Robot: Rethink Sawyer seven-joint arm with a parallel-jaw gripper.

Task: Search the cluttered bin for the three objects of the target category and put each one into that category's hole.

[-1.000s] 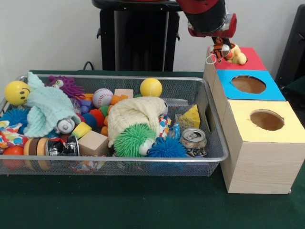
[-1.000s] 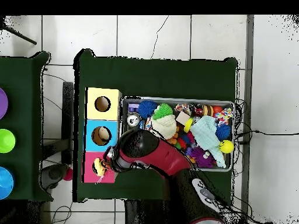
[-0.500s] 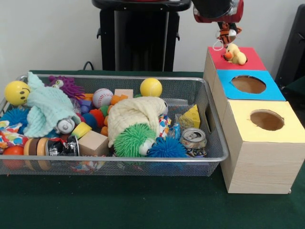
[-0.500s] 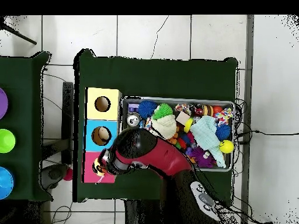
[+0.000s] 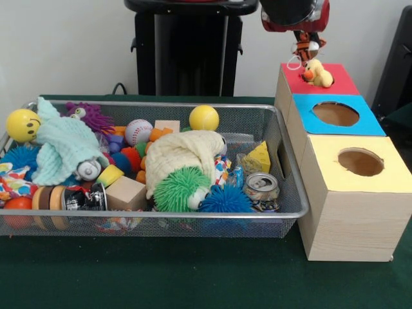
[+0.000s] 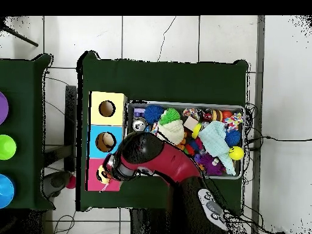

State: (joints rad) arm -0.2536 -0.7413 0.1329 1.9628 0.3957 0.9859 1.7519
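Green cloth covers the counter (image 5: pixel 193 277), w/ a white wall behind. At 9 o'clock in the front view sits a wire bin (image 5: pixel 154 215) full of toys: a yellow ball (image 5: pixel 203 118), a green spiky ball (image 5: pixel 178 188), a blue spiky ball (image 5: pixel 223 200), a soda can (image 5: pixel 261 188), a wood block (image 5: pixel 125 192) & a mint cloth (image 5: pixel 64 147). At 3 o'clock stand 3 boxes in a row: yellow box (image 5: pixel 351 193), blue box (image 5: pixel 335 116), red box (image 5: pixel 315 78). The gripper (image 5: pixel 308 46) hangs at 1 o'clock, closed on a small tiger toy (image 5: pixel 306 44). A yellow duck toy (image 5: pixel 317 73) sits on the red box, right under the tiger toy.
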